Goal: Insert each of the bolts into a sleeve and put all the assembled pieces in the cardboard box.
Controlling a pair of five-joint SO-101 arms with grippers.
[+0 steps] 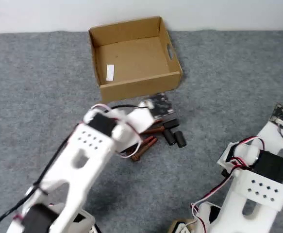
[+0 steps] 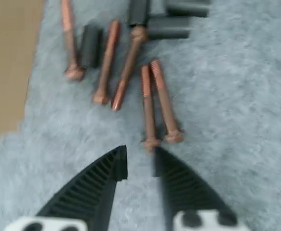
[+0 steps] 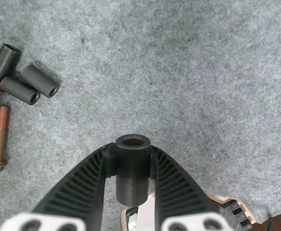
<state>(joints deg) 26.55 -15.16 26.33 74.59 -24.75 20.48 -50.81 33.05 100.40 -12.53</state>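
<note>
Currently on the table, item by item

- Grey carpet (image 1: 34, 97): covers the whole tabletop.
- Cardboard box (image 1: 131, 86): brown, open-topped, standing at the far side of the carpet, with a small white label (image 1: 110, 72) inside it.
- Bolts (image 2: 106, 62): five, copper-coloured, lying loose on the carpet just in front of the box, each one bare of any sleeve. Three are fanned out nearer the box. The other two (image 2: 165, 101) lie side by side, close to touching, with their heads toward the left gripper.
- Loose sleeves (image 2: 169, 28): four, short black tubes on their sides, scattered among and just beyond the bolts. One (image 2: 89, 45) lies between two bolts of the fan, and the rest are clustered together at the edge of the heap.
- Left arm (image 1: 97, 141): white, stretched over the heap of parts from the near side of the table.
- Left gripper (image 2: 139, 163): released and grasping nothing, its black ribbed jaws a little apart. It hangs low above the carpet, with the tips just short of the head of one bolt of the pair.
- Right arm (image 1: 258, 179): white, at the near right of the table, well apart from the heap.
- Right gripper (image 3: 132, 161): clenched on the held sleeve.
- Held sleeve (image 3: 133, 173): black, gripped roughly level between the jaws with its open bore facing sideways. It is carried above bare carpet, away from the other sleeves and bolts
</note>
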